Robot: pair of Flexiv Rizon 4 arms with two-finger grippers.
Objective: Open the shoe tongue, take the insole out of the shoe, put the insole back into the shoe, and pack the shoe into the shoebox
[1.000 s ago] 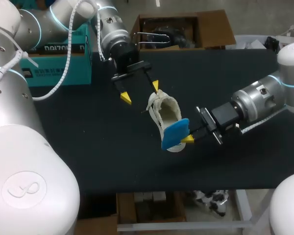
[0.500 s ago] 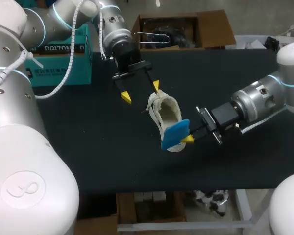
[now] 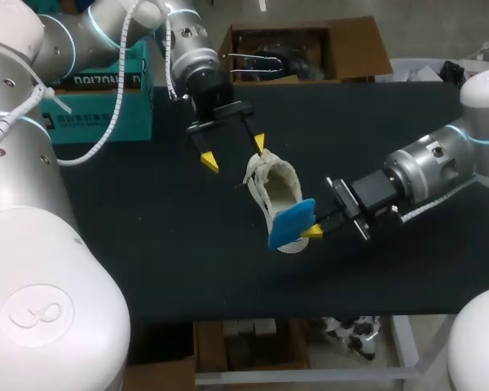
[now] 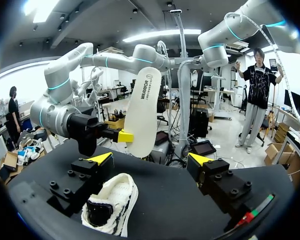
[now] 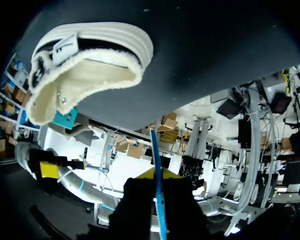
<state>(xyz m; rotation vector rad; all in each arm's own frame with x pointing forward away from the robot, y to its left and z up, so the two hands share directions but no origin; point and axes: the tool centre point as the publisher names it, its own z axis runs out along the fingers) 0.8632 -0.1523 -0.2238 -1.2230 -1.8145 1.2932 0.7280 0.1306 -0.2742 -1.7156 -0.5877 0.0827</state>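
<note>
- Well to the left of the shoe and behind it, at the rear edge of the black desk: a teal box.
- Just behind the shoe, on its left: the left gripper, fingers spread wide and holding nothing. One yellow tip close beside the shoe's far end, contact unclear; the other tip off to the shoe's left, above bare desk.
- In the left wrist view: the same gripper open above the shoe, which sits under and beside one finger, dark opening in sight.
- Mid-desk: the shoe itself, cream-white, lying on the desk with its lined inside showing from above.
- At the shoe's near end, over its rim: the insole, blue face up in the head view, lifted off the desk. From the left wrist, pale underside shown, standing upright beyond the shoe.
- Behind the shoe, past the desk's far edge: an open cardboard box.
- Right of the shoe: the right gripper, fingers clamped narrow on the insole's edge.
- From the right wrist: the insole edge-on as a thin blue strip between the fingers of that gripper, the shoe ahead of it.
</note>
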